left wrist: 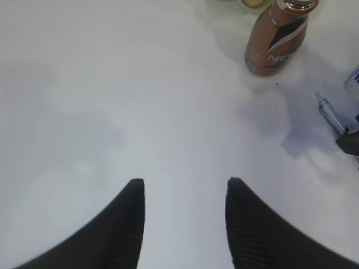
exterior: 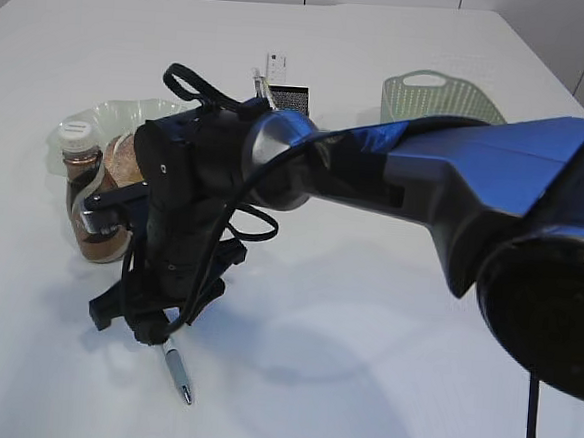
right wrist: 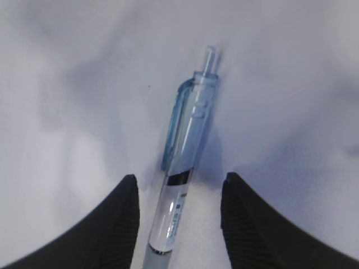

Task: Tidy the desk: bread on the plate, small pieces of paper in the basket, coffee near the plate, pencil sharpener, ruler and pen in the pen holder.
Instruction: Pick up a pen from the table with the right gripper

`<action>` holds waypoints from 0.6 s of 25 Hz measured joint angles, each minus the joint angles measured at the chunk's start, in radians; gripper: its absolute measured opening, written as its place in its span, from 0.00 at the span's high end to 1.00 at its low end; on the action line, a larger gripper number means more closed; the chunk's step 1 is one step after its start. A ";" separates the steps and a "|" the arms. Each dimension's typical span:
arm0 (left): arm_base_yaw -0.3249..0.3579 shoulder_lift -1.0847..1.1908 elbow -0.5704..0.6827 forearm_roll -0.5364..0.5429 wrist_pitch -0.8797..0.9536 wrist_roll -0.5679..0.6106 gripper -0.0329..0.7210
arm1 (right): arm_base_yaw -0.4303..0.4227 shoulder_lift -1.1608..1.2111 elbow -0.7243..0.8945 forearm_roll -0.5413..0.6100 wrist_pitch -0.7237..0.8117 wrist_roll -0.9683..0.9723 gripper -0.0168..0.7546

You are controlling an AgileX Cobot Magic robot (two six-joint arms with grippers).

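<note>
Exterior view is showing much of the tidying looking finished: the coffee bottle (exterior: 85,197) is standing just beside the plate (exterior: 129,117) near the left edge of the desk (exterior: 361,384), and something brown, probably the bread (exterior: 126,159), is lying on the plate. The basket (exterior: 436,97) is sitting toward the far right corner; its contents cannot be made out. The pen holder (exterior: 289,96) is standing near the far edge with items poking out, likely the ruler and sharpener, though they are too small to tell. The pen (exterior: 176,366) is lying toward the near edge, so it seems to be what is left.

The right gripper (right wrist: 178,218) is hanging over the pen (right wrist: 185,157), its jaws spread with the barrel lying between them, apparently touching neither side. The left gripper (left wrist: 185,216) is hovering over bare desk, jaws spread and holding nothing.
</note>
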 joint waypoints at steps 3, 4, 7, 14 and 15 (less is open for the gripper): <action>0.000 0.000 0.000 0.000 -0.002 0.000 0.52 | 0.000 0.006 0.000 -0.002 0.009 0.001 0.48; 0.000 0.000 0.000 0.000 -0.002 0.000 0.52 | 0.000 0.006 0.000 -0.002 0.009 0.001 0.48; 0.000 0.000 0.000 0.002 -0.002 0.000 0.52 | 0.000 0.006 0.000 -0.004 0.014 0.001 0.48; 0.000 0.000 0.000 0.004 -0.002 0.000 0.52 | 0.000 0.015 -0.002 -0.028 0.054 0.002 0.48; 0.000 0.000 0.000 0.004 -0.002 0.000 0.52 | 0.000 0.017 -0.004 -0.028 0.060 0.002 0.48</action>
